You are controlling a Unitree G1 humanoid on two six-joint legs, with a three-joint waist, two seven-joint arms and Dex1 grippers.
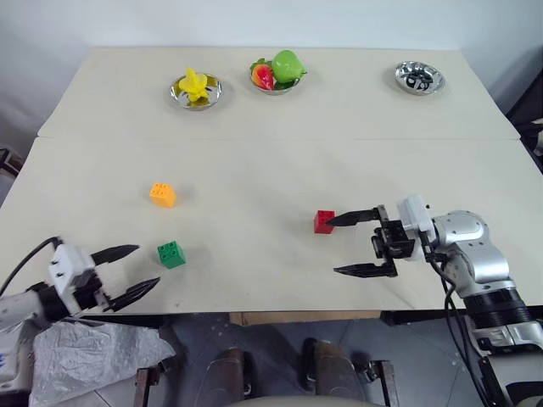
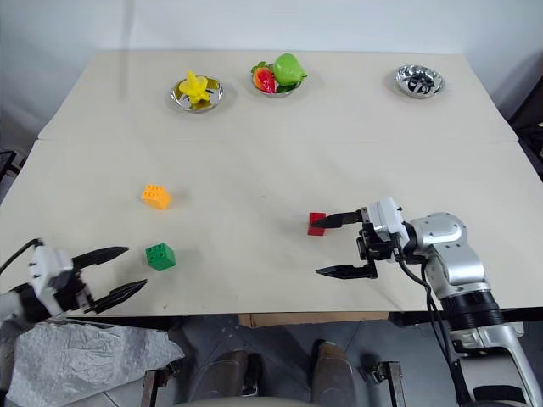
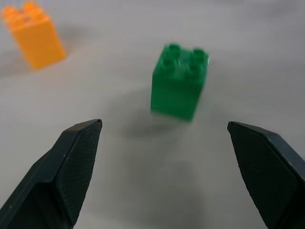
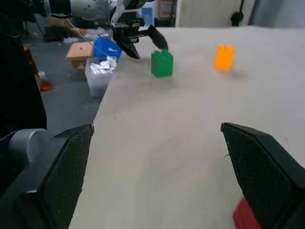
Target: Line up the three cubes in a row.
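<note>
On the table [image 1: 280,161] the three cubes lie well apart: the orange-yellow cube [image 1: 162,194] sits left of centre, the green cube [image 1: 170,253] just nearer and slightly right of it, and the red cube [image 1: 324,221] to the right of centre. The left gripper [image 1: 136,270] hovers at the near left edge, fingers spread and empty, pointing at the green cube. The right gripper [image 1: 356,244] stands wide apart too, its far fingertip just beside the red cube
</note>
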